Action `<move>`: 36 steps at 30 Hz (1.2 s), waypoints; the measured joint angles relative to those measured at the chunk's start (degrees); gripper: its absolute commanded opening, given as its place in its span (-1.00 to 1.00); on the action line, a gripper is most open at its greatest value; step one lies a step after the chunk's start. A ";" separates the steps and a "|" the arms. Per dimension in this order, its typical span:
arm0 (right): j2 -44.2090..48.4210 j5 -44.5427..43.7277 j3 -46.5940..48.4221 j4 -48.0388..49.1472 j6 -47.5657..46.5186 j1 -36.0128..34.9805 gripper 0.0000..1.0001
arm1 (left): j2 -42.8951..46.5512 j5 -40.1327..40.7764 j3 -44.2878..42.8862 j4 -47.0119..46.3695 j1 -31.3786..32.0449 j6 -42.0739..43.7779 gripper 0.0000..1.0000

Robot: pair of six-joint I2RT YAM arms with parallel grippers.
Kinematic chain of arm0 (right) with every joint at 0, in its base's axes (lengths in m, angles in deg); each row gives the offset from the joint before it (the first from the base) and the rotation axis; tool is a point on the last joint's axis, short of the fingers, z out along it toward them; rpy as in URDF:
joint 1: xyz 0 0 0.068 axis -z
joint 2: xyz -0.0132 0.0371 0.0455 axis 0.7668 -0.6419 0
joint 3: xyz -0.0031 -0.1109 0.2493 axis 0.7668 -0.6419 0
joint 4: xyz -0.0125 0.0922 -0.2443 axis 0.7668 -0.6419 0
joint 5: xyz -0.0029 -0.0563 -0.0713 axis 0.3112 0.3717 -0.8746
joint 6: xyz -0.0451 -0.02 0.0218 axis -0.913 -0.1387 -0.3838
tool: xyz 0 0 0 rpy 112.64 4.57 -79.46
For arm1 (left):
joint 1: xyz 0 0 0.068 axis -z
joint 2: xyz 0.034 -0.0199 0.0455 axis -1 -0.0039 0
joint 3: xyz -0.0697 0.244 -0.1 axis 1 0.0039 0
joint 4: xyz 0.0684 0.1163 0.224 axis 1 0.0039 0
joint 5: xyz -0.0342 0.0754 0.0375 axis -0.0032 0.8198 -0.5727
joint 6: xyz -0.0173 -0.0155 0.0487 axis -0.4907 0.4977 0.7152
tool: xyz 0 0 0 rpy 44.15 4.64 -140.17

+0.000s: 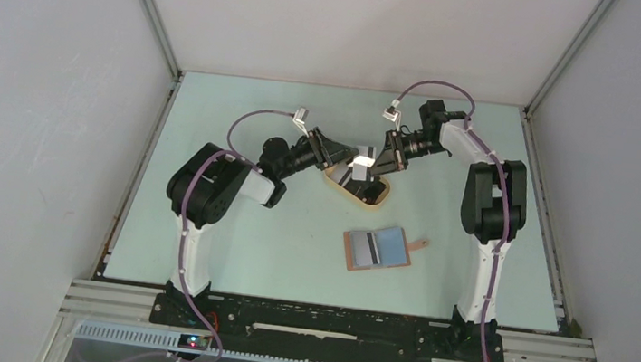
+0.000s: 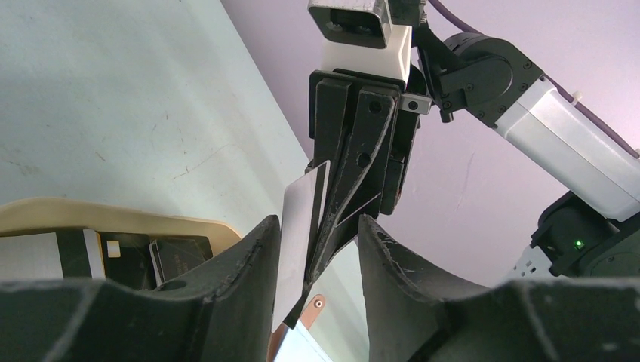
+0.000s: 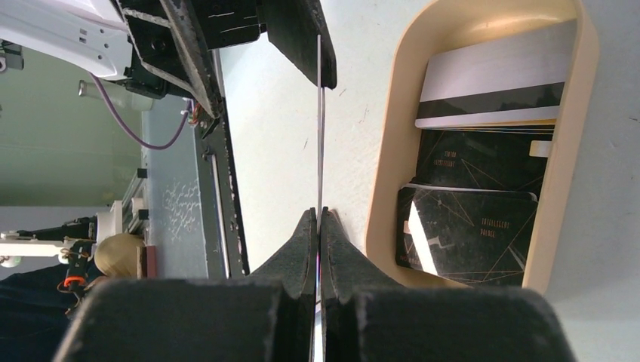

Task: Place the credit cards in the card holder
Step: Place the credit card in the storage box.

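1. The desk [image 1: 227, 252] carries everything. Both arms reach in to meet above its middle, a little toward the far edge.
2. The tray [image 3: 385, 151] lies there under the grippers, with spare cards [image 3: 483, 158] lying flat inside it.
3. The holder [image 1: 378, 248] lies open and face-up, toward the near edge from the tray and slightly right of centre. Its long axis runs roughly left to right, and its tab points to the right edge. The right arm looks the nearer one.
4. The right gripper [image 3: 319, 226] is pressed together on one long edge of a whitish card [image 2: 298, 219], pinching it above the tray.
5. The left gripper [image 2: 318, 226] is spread, one finger on each side of that card's free long edge. The card may be touching one finger, but the view is too tight to be sure.
6. The card is held roughly flat with its faces up and down, and its long axis runs roughly between the far and near edges. I judge the coming move turns on this: the card must travel toward the near edge and line up with a pocket.
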 measured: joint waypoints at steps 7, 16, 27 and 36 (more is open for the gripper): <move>-0.17 0.37 0.48 -1.22 -1.03 -0.04 -1.00 | 0.00 -0.37 -0.02 0.07 -0.20 -0.52 0.00; -1.14 1.44 1.68 -3.15 -2.78 -0.33 -1.00 | -0.02 -0.66 -0.33 0.02 -0.70 -1.99 -0.09; -2.21 2.12 2.60 -4.81 -3.74 -0.59 -1.00 | -1.57 -1.75 -2.08 -0.26 -1.01 -3.72 -0.36; -2.95 2.14 3.21 -5.64 -4.07 -0.61 -1.00 | -3.61 -3.10 -4.50 -0.24 -1.07 -5.29 -0.99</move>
